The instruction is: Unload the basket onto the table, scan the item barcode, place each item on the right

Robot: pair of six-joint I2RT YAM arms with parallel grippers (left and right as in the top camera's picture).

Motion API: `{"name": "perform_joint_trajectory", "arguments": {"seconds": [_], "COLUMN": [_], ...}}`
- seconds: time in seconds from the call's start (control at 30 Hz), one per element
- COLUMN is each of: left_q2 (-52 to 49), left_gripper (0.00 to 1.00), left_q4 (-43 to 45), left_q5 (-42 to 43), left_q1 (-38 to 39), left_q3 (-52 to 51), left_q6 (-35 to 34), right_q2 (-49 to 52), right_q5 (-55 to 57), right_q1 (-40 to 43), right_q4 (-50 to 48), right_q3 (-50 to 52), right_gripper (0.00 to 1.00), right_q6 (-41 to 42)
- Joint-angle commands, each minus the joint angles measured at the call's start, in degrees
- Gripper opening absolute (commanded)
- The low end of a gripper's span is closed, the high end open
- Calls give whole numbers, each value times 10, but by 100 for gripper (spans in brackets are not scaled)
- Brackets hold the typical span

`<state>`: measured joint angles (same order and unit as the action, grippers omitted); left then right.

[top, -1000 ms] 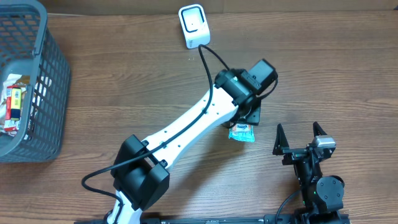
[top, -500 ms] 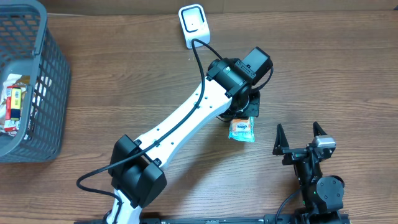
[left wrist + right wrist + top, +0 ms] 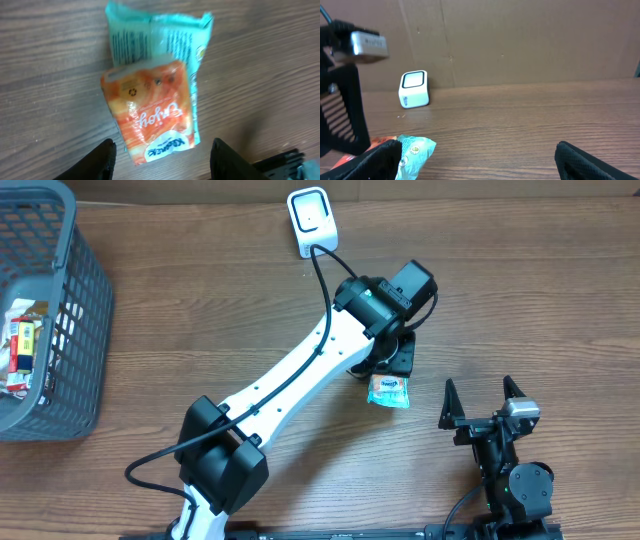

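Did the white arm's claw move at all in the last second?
Yes. The left gripper has shifted a little toward the white scanner, away from the near table edge, and is open above the snack packet.

The left arm (image 3: 300, 370) has white links, black joints and a black cable (image 3: 319, 272); the right arm (image 3: 510, 470) is black with a silver wrist block (image 3: 520, 409) and a pointed right gripper (image 3: 478, 385).
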<state>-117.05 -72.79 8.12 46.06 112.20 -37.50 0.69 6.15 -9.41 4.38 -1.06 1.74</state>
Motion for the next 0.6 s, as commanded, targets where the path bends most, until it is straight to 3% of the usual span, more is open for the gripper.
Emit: {"name": "perform_joint_trajectory", "arguments": {"seconds": [0.0,0.57], "left_q2": [-7,-7], "left_gripper": [51,54], "left_q4": [-2,67], "left_q5": [-11,-11], "left_q1": [4,10], "left_q3": [-23,-80], "left_q6": [2,2], "right_q2": [-5,-5], "right_q5": [-3,-3], "right_q1": [2,2], "right_q4": [-2,-2], "right_q3": [6,6], "right_gripper": [100,100], "right_q6": [-1,-1]}}
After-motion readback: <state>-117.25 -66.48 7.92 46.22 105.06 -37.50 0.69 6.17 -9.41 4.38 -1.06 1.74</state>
